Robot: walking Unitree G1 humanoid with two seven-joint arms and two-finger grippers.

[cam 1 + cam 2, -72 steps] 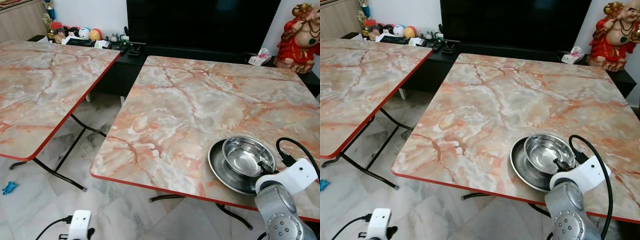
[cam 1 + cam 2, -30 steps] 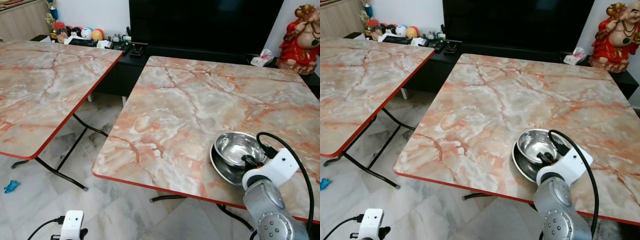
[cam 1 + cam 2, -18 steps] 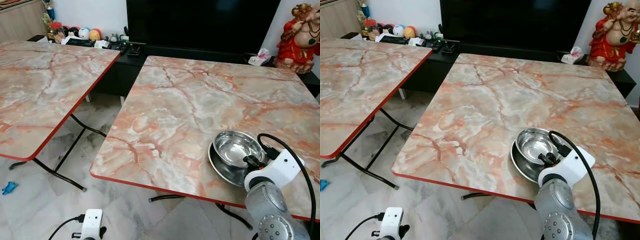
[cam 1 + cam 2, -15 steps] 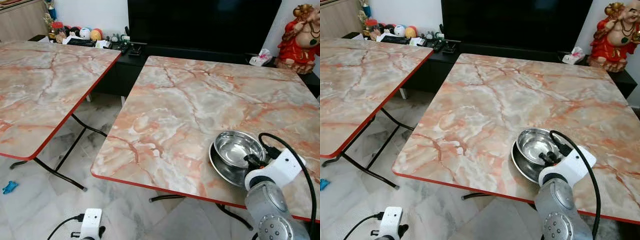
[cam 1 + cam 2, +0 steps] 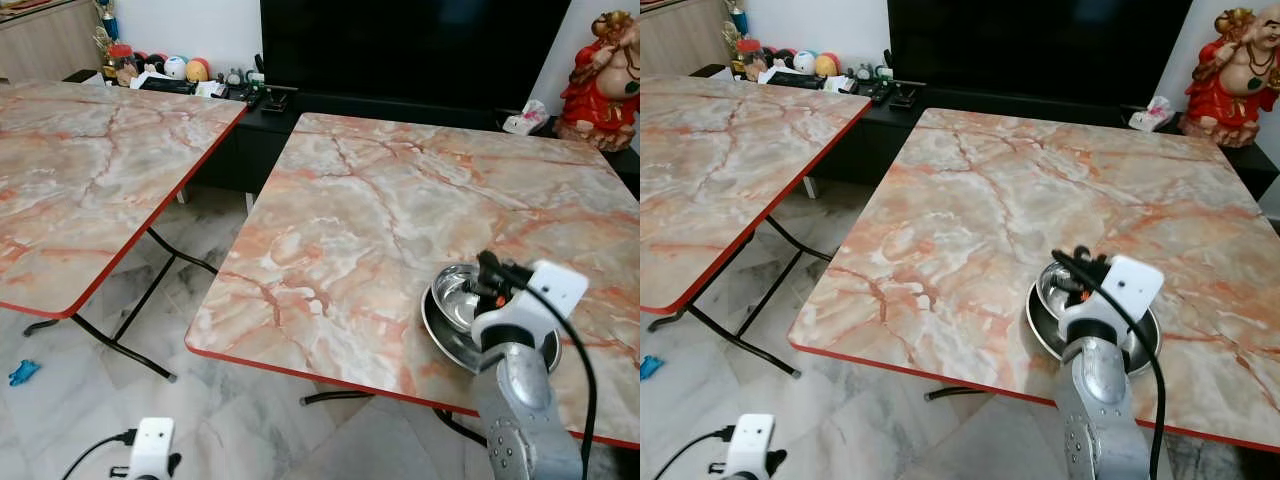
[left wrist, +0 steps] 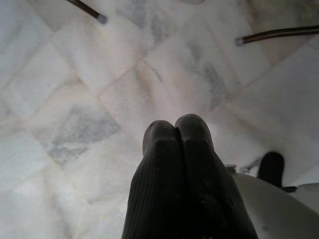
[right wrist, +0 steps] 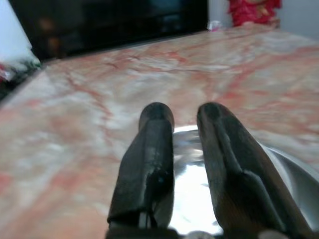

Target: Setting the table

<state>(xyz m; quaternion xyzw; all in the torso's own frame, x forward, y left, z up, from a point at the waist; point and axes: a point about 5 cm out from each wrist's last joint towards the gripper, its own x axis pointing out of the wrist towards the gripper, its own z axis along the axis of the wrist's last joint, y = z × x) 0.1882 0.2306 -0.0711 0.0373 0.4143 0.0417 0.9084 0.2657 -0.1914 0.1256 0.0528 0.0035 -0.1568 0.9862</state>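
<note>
- Two steel vessels: bowl nested in plate, near the table's front edge.
- Right gripper above the bowl, fingers parted, holding nothing.
- Left gripper clenched above floor.

My right gripper has swung up and left over the shiny round steel bowl, its wrist now covering much of it. The bowl has slid toward the flat steel plate's left rim.
</note>
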